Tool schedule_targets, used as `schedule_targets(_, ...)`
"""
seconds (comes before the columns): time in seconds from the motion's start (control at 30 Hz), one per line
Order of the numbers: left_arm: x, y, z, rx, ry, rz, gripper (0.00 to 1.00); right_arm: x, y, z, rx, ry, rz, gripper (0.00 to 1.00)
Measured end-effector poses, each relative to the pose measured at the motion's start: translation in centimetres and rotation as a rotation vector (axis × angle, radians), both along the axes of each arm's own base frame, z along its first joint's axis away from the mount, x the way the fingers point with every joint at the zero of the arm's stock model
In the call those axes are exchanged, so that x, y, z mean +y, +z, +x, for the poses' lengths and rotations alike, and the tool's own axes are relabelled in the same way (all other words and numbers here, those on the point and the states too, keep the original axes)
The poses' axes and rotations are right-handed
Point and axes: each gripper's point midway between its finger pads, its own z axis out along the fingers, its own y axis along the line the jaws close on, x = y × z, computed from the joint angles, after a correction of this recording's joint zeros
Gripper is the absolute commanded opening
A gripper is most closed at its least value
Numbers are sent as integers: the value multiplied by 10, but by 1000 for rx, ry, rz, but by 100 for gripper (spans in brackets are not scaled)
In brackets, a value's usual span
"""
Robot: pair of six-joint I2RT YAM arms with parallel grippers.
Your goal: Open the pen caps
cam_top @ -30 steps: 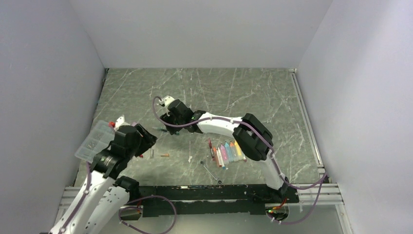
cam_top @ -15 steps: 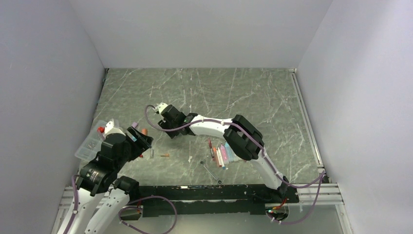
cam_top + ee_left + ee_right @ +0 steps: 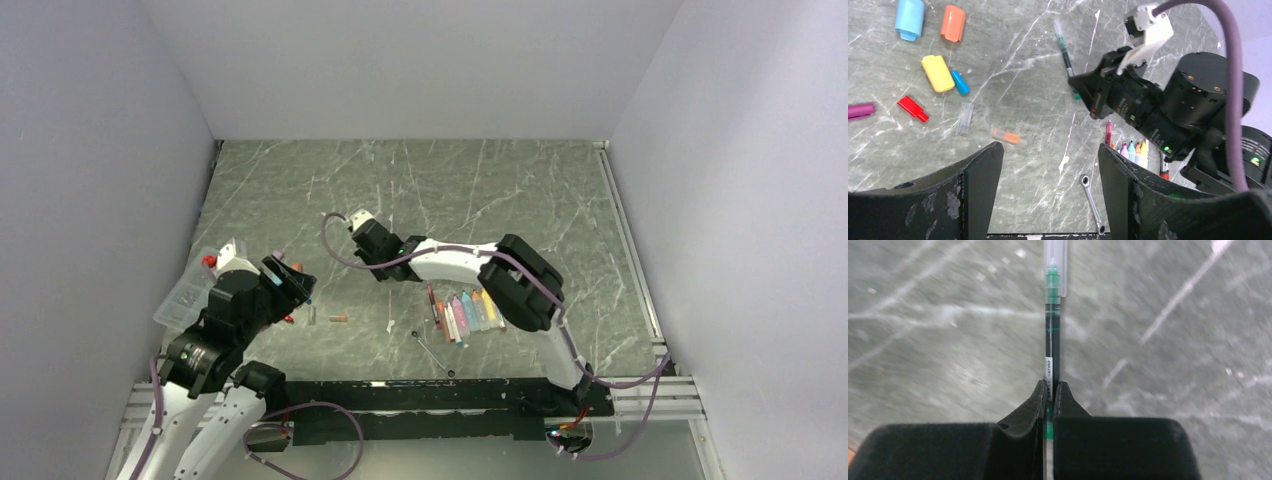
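My right gripper (image 3: 1050,387) is shut on a green pen (image 3: 1052,350), gripping its dark barrel. The pen's clear cap (image 3: 1055,265) still sits on the far end, pointing away from the fingers. In the left wrist view the same green pen (image 3: 1064,47) sticks out of the right gripper (image 3: 1078,92). My left gripper (image 3: 1048,150) hangs open above the table with nothing in it. Loose pen caps lie on the left: blue (image 3: 910,17), orange (image 3: 953,22), yellow (image 3: 937,73), red (image 3: 913,108). From above, the right gripper (image 3: 367,262) is mid-table and the left gripper (image 3: 293,280) is to its left.
A row of pastel highlighters (image 3: 470,310) lies right of centre beside a red-handled tool (image 3: 1163,172). A silver wrench (image 3: 1091,202) lies near the front edge. A clear plastic box (image 3: 190,285) sits at the left edge. More small caps, clear (image 3: 966,118) and orange-tipped (image 3: 1005,135), lie nearby.
My right gripper has closed on the green pen and shifted slightly right. The left arm has risen a little, its jaws a little wider.
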Motion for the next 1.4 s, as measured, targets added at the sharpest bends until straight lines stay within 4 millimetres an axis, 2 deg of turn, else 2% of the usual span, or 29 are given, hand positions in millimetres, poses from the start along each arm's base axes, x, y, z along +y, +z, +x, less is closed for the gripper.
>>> schedule_targets(0.2,-14,-7,14,10,-48,-11,74,-45,3,-6,48,-83,15,0)
schedule_targets(0.27,-20,-6,18,0,-71,-22,75,-53,11,-8,64,-107,46,0)
schedule_targets(0.33,-25,-2,22,-25,-95,-29,77,-55,28,-8,61,-125,107,0)
schedule_targets(0.4,-28,4,28,-58,-108,-27,78,-54,58,-8,36,-139,194,0)
schedule_targets(0.5,-30,14,34,-105,-120,-17,80,-53,116,-13,-25,-134,357,0)
schedule_targets(0.53,-31,20,37,-126,-125,-16,80,-54,141,-18,-51,-124,430,0)
schedule_targets(0.63,-38,41,48,-212,-153,-24,83,-65,197,-40,-108,-83,598,0)
schedule_targets(0.73,-50,62,59,-295,-207,-35,86,-77,231,-68,-140,-27,729,0)
schedule_targets(0.8,-62,75,66,-345,-262,-50,86,-84,234,-91,-134,14,776,0)
schedule_targets(0.9,-88,93,74,-410,-388,-95,82,-88,223,-122,-98,67,802,0)
schedule_targets(1.03,-128,109,80,-471,-580,-193,77,-90,212,-147,-58,108,821,0)
schedule_targets(1.17,-152,113,78,-479,-712,-285,75,-91,219,-153,-59,114,861,0)
schedule_targets(1.4,-163,127,60,-517,-821,-337,68,-92,235,-151,-102,95,918,0)
